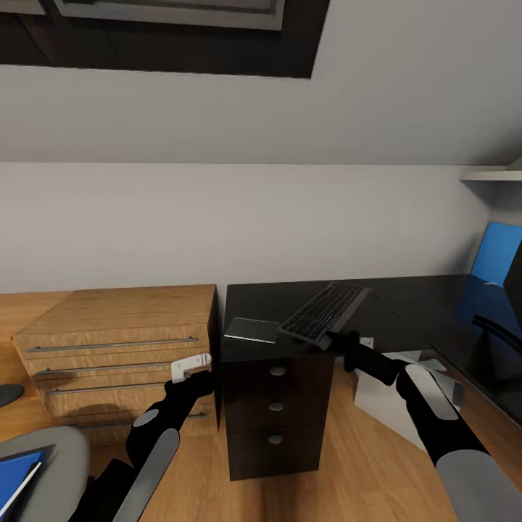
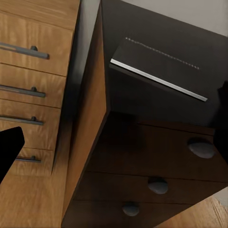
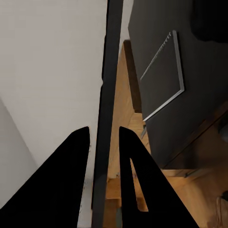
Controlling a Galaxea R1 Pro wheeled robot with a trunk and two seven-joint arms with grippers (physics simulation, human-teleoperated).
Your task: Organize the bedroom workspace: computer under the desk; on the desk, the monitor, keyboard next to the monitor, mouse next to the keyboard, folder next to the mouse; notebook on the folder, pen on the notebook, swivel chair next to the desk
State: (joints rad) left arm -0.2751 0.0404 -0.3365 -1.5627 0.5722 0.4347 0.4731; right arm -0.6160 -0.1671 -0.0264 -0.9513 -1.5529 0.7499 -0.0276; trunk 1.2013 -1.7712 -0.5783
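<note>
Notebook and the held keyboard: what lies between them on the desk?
Nothing: in the head view only bare black desk top separates the notebook from the keyboard, which the right gripper holds tilted above the top.

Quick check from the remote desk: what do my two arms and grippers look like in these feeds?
Both arms are matte black with pale grey panels along the forearms and rounded black joints. The left gripper looks white in the head view, though its finger shows black at the wrist. The right gripper has flat, black, tapered fingers. No cables or markings visible.
</note>
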